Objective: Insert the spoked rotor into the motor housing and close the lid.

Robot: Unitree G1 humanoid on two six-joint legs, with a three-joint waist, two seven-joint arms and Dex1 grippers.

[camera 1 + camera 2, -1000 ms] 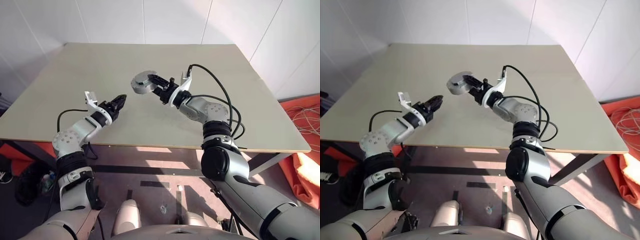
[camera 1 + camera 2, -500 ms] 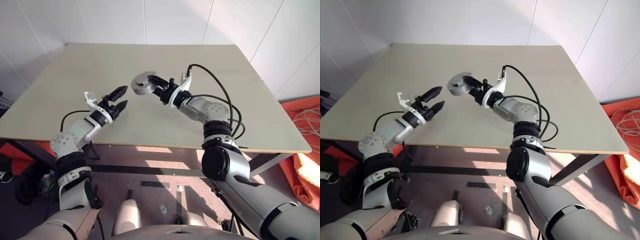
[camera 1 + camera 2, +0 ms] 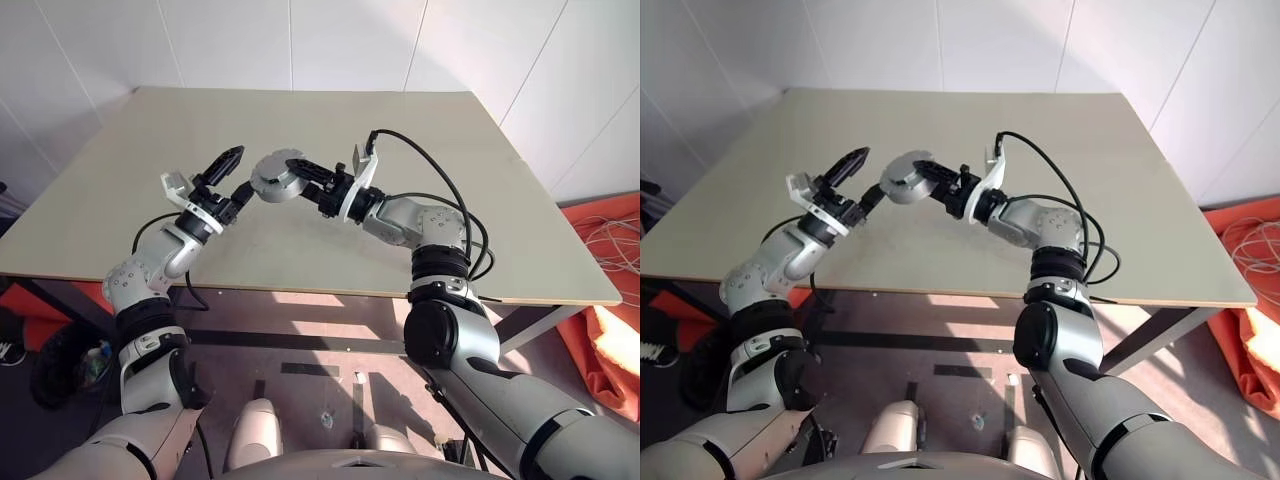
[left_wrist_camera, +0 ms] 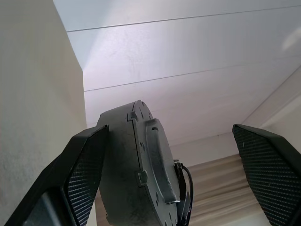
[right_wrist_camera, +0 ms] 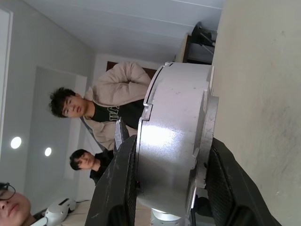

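Note:
My right gripper [image 3: 287,180] is shut on a round grey body [image 3: 270,178], held roughly level above the table [image 3: 480,180]. It looks like the motor housing [image 5: 171,141] with the lid [image 5: 207,136] lying flat against one face. The spoked rotor is hidden. My left gripper [image 3: 243,169] is open right beside the housing, its fingers spread wide. In the left wrist view the housing [image 4: 127,160] sits between the two fingers [image 4: 87,165], close to one of them and well apart from the other.
The beige table has a near edge [image 3: 300,285] below both arms. An orange cloth and loose cables [image 3: 610,260] lie on the floor to the right. Some people [image 5: 94,113] stand beyond the table in the right wrist view.
My left gripper opened wide, rolled and rose up to the housing. My right gripper drew the housing a little left, towards the left gripper.

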